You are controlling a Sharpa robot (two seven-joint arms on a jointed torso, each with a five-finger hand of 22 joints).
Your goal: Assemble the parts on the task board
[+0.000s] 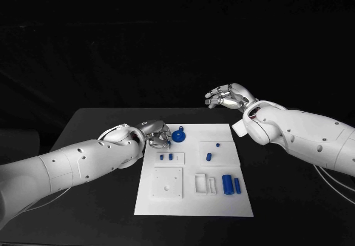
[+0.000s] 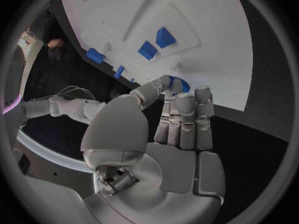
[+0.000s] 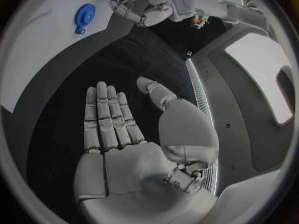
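Head view gives you the white task board [image 1: 194,202] lying in the middle of the black table [image 1: 96,120]. Near its far edge sits a round blue part [image 1: 179,135], and just beside it the left robot hand [image 1: 155,134] is lowered over the board's far left corner. You can see its fingers curled together at that corner, with a bit of blue at the fingertips [image 2: 176,87] in the left wrist view, and it most likely grips a small blue part. Two small blue parts [image 1: 166,157] lie on a raised block below that hand, a slim blue piece [image 1: 209,156] rests on the neighbouring block, and two blue cylinders [image 1: 231,184] lie beside the empty white trays nearer you. The right robot hand [image 1: 231,97] hangs well beyond the board, fingers together and partly curled, holding nothing.
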